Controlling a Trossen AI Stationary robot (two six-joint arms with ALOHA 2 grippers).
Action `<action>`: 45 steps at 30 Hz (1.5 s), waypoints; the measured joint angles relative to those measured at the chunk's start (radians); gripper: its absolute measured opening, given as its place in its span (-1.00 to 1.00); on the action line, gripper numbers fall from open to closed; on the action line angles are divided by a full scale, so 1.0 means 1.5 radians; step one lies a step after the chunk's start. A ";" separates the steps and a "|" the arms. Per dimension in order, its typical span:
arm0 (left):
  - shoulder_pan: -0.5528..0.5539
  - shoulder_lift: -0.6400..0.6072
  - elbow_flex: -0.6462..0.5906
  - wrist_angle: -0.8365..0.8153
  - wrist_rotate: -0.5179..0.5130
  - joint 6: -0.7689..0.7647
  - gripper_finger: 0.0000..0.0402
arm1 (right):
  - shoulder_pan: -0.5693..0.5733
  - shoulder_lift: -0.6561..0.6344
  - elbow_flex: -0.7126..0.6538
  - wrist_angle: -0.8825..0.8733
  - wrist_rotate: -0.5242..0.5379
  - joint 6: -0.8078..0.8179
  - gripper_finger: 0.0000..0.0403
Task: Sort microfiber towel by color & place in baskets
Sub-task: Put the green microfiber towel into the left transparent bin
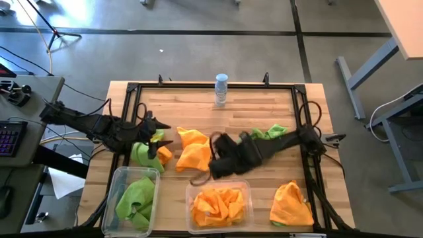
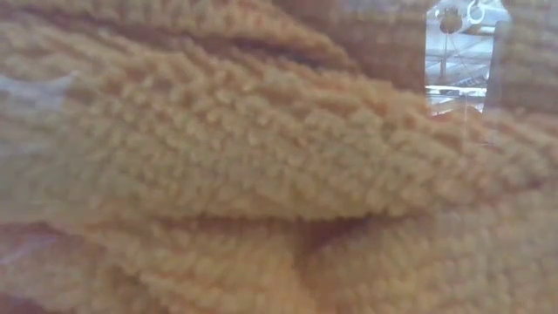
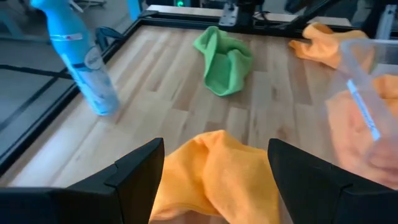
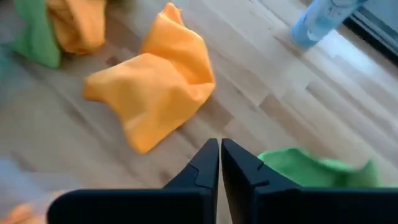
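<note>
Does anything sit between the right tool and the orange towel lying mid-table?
Nothing visible does. The right tool is shut and empty, with only bare wood between it and the orange towel. The green towel lies off to its side, and the bottle stands farther back. The left tool is open over a green-and-orange pile.

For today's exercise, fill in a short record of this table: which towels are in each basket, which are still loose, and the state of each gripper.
left basket: green towels
middle basket: orange towels
loose on table: orange towel, green towel, orange towel at the right front corner, green-and-orange pile
left gripper: open, over the pile
right gripper: shut, empty, beside the orange towel
</note>
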 joint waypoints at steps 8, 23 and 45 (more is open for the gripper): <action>0.050 0.000 0.000 0.001 -0.001 0.046 0.36 | -0.125 0.000 -0.101 0.148 -0.135 -0.212 -0.99; 0.119 0.000 0.000 -0.074 -0.019 -0.032 0.36 | -0.215 -0.056 -0.358 0.463 -0.330 -0.438 -1.00; 0.202 0.341 0.242 -0.455 0.041 -0.384 0.32 | -0.303 -0.636 -0.992 0.748 -0.426 -0.512 -1.00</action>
